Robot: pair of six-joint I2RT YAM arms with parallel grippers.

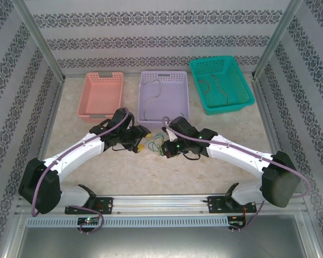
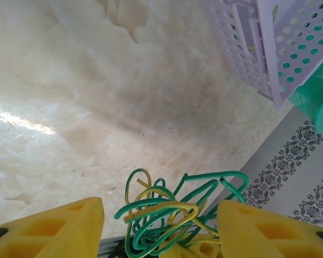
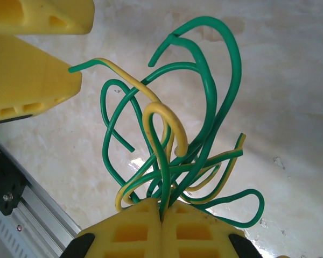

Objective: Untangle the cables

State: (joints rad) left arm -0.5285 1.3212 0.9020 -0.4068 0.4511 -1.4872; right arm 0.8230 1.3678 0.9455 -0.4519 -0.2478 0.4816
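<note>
Your right gripper [image 3: 162, 208] is pinching the green-and-yellow cables [image 3: 194, 134], jaws closed on them. Your left gripper [image 1: 142, 145] is hovering at their nine o'clock, jaws apart.

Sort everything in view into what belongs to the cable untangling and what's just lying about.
Job: green-and-yellow cable tangle; right gripper shut on it; left gripper open near it.

Lying about: pink basket; purple basket; teal basket holding dark cables.
</note>
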